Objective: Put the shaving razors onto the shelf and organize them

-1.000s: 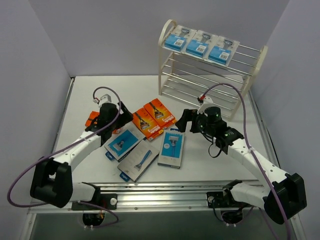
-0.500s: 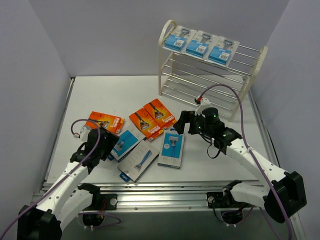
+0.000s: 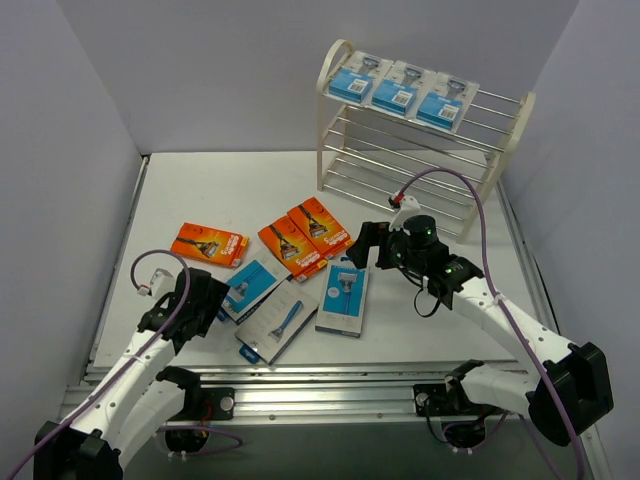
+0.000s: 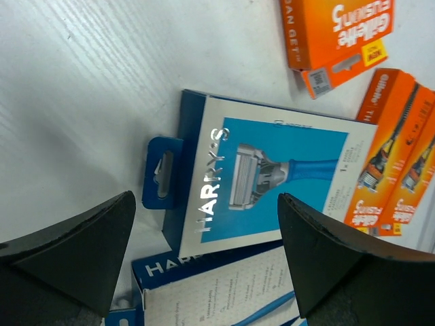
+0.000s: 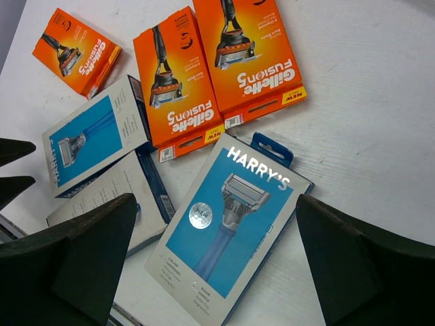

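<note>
Both hands wide and empty, about a third of the razors shelved.

The left hand (image 4: 206, 204) gapes over a blue Harry's pack (image 4: 272, 180) at the near left, and the right hand (image 5: 216, 204), equally wide, hovers above a second blue pack (image 5: 228, 234). Around them on the desk (image 3: 250, 190) lie a pale pack (image 3: 275, 322) and three orange boxes (image 3: 287, 248) (six to go, I judge). Far right, the shelf (image 3: 335, 110) carries three small blue packs (image 3: 400, 85), in a row on its top tier.

Wide-spread jaws frame three orange boxes (image 5: 248, 51) and three blue-white packs (image 5: 228, 234) lying flat.
</note>
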You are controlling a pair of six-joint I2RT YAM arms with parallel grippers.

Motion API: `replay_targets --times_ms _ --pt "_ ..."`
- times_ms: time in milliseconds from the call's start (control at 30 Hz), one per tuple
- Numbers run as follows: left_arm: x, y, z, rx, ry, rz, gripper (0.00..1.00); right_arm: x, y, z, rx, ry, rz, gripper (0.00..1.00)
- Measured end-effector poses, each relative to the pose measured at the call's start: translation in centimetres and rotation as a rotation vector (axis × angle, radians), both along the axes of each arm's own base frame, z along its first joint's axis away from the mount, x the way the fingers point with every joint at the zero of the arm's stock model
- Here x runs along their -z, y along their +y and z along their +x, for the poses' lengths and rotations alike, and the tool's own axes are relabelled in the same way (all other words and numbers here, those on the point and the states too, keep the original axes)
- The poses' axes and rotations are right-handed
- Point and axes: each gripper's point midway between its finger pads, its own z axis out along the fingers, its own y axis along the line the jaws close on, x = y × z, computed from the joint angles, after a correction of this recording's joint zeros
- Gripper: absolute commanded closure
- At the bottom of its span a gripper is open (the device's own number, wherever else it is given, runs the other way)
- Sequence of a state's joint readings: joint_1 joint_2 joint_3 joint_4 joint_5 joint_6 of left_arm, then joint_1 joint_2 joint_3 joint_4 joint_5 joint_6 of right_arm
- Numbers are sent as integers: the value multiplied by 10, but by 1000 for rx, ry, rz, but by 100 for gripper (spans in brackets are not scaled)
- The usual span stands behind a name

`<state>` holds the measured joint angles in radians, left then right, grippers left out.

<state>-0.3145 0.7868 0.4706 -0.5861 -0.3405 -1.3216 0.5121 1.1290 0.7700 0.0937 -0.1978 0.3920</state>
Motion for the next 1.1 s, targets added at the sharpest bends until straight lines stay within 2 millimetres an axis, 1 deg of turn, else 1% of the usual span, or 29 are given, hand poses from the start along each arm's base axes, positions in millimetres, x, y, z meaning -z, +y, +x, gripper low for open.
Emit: replay_targets --times_ms 133,233,500,733,967,1100 --pt "19 1 -4 -4 60 16 5 0 0 0 0 0 0 1" --pt "26 1 -2 -2 77 25 6 0 0 0 0 0 0 1" --pt "25 -9 28 23 -8 21 6 0 0 0 0 0 0 1" --pt "38 -15 47 77 -1 61 6 1 0 0 3 1 -3 1" --pt "35 -26 71 148 -24 89 6 7 -1 2 8 16 -15 1" --pt "29 -31 80 176 -48 93 6 10 -1 2 10 22 -19 1"
